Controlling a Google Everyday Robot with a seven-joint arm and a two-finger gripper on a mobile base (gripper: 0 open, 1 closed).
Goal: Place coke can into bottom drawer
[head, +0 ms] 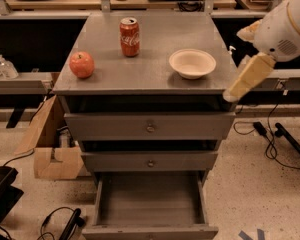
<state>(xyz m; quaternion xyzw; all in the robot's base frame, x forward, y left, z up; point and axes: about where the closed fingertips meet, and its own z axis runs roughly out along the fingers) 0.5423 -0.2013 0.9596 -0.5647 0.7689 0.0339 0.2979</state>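
Note:
The coke can (129, 36) stands upright at the back middle of the grey cabinet top (155, 79). The bottom drawer (150, 200) is pulled out, and its flat grey floor is bare. My gripper (235, 91) hangs on the white arm (285, 29) at the right. Its beige tip is at the cabinet top's front right corner, to the right of the can and well apart from it. It holds nothing that I can see.
A red apple (82, 64) sits on the left of the top and a white bowl (192, 63) on the right. The two upper drawers (150, 127) are shut. A cardboard box (50, 144) stands on the floor at the left, with cables (275, 134) on the right.

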